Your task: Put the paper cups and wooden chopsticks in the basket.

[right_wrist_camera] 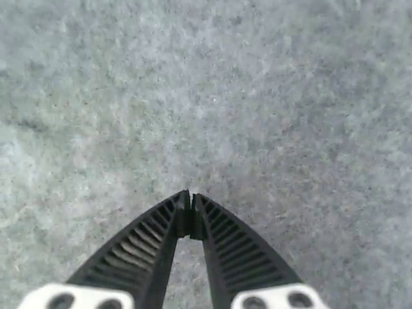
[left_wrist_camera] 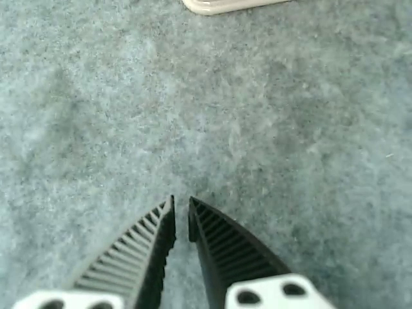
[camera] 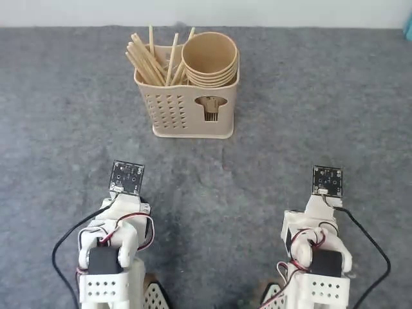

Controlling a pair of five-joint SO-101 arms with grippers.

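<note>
While inside basket, cups beside chopsticks.

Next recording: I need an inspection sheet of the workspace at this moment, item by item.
Surface: grey felt-like mat, lying flat.
Job's things: basket upright at the far middle; stacked paper cups and wooden chopsticks stand inside it.
Clutter: a blue thing at the far right corner, partly in view.
Hands: left hand and right hand both shut and empty, over bare mat, apart from the basket.
Cables: left black cable loops beside the left arm, right black cable beside the right arm; both well short of the basket.
Surroundings: pale wall beyond the mat.
</note>
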